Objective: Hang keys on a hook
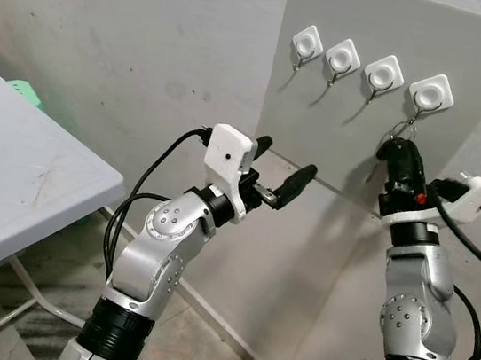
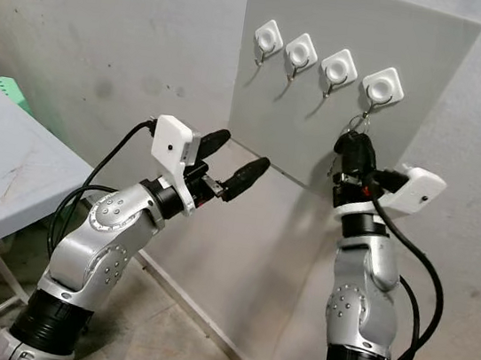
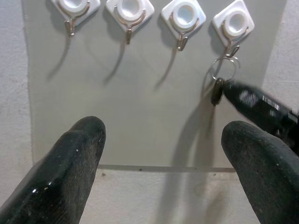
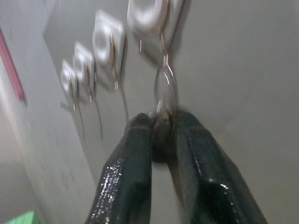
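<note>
A: At the upper right of the head view, where do the keys [image 1: 394, 150] sit?

B: They hang just below the rightmost hook [image 1: 430, 94] on the grey board [image 1: 346, 132]. The key ring [image 3: 223, 70] is looped on that hook's metal prong. The key body is pinched between the fingers of the right gripper [image 1: 402, 158], which angles partly upward toward the hook.

A: State of the right gripper?

B: Narrow, clamped on the key. The right wrist view shows both black fingers [image 4: 128, 168] pressed against the key head, with the ring rising from them to the hook.

A: And the left gripper [image 1: 283, 170]?

B: Spread wide, holding nothing. It sits at mid frame, aimed at the lower edge of the board, apart from the keys.

A: Other hooks?

B: Three more [image 1: 308, 41] [image 1: 342, 57] [image 1: 383, 75] run in a row to the left, all bare. A white table [image 1: 17, 175] occupies the left edge of the frame.
</note>
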